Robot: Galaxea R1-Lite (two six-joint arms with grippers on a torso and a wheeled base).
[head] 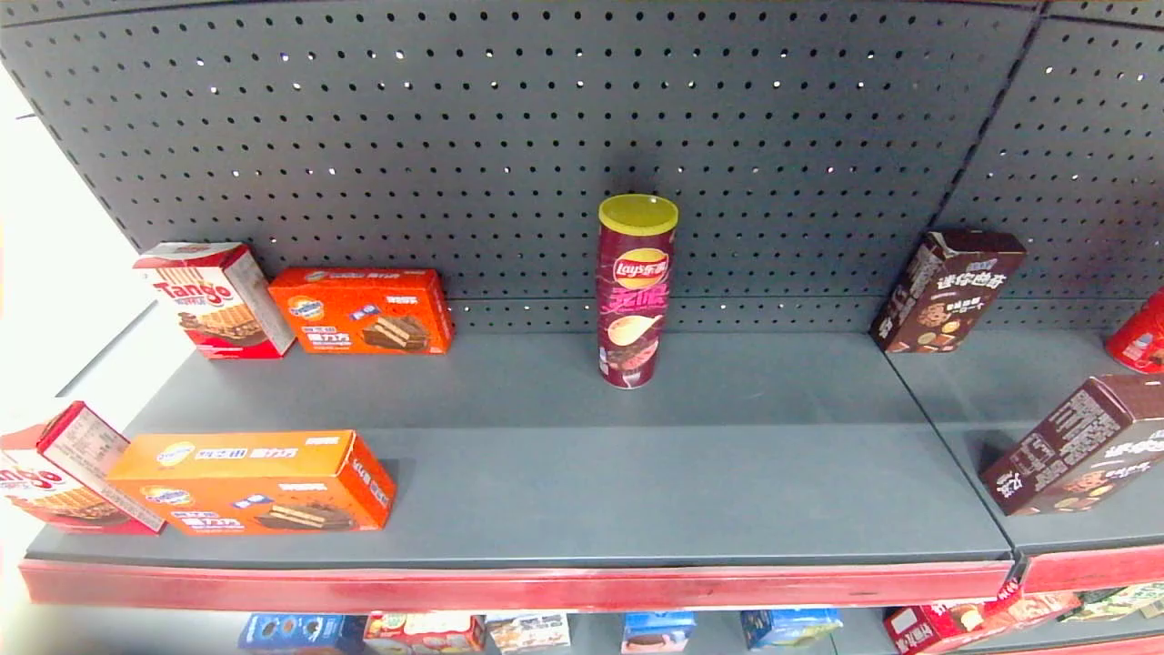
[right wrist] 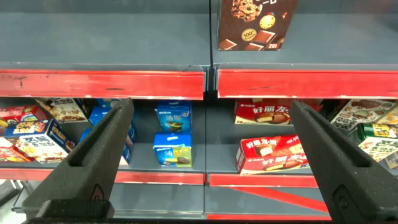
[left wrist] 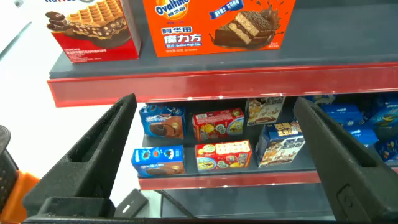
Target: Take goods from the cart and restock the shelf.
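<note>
Grey shelf (head: 546,473) is sitting mostly bare, carrying 1 upright chip can (head: 637,291) at frame centre and snack boxes (head: 255,482) toward both edges, while the left gripper (left wrist: 214,104) and right gripper (right wrist: 211,107) are hanging spread and empty, so restocking is looking barely begun.

Maroon chip can (head: 637,296), yellow lid (head: 637,214)

Upper shelf (head: 727,473): one chip can (head: 637,291), two orange boxes (head: 362,310) (head: 259,482), two wafer boxes (head: 215,298) (head: 64,468), two brown boxes (head: 948,289) (head: 1078,444), one red pack (head: 1141,335) at the edge
</note>
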